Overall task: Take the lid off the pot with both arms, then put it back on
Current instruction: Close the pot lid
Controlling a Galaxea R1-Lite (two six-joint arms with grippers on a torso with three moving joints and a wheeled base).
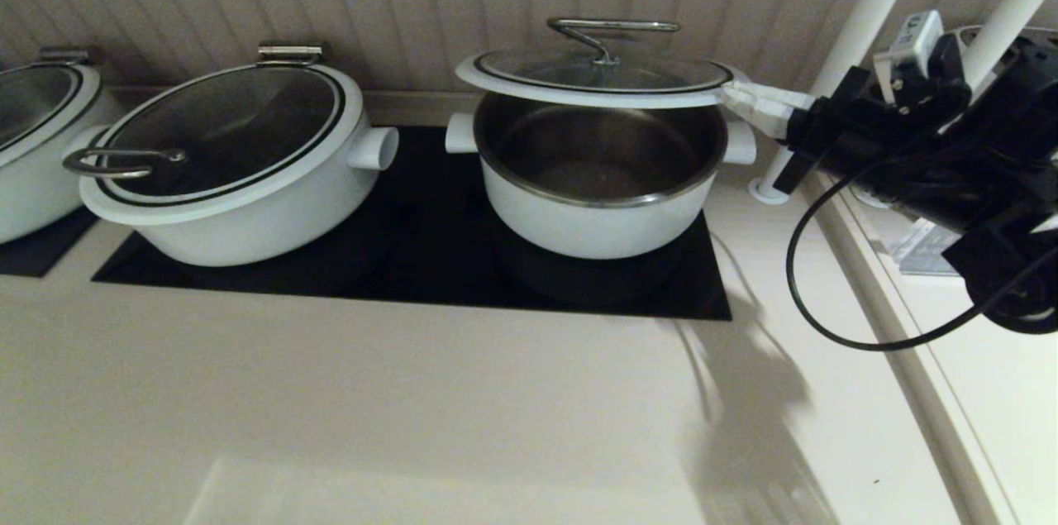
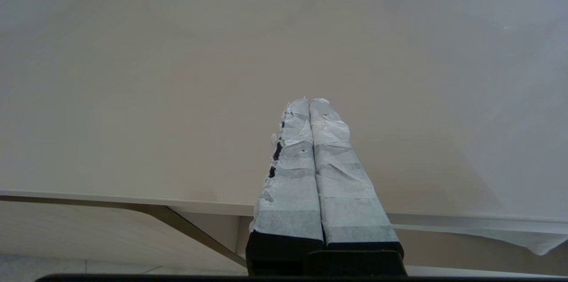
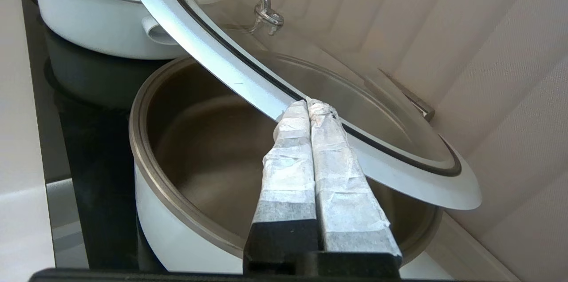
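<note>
Lid raised above pot on a pale counter before a ribbed wall.

From left: a wider lidded pot (image 1: 231,161) sits on the black cooktop (image 1: 413,260) beside the pot (image 1: 599,178), which stands open. The lid (image 1: 595,78) hovers just over it, its right edge touched by the right gripper (image 1: 740,102), fingers shut tight. The left gripper (image 2: 309,101), fingers pressed together and empty, hangs over bare counter (image 2: 177,73).

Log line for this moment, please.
lid: raised above pot, touched at its rim | right gripper: shut, empty, against lid | left gripper: shut, empty, over counter
</note>
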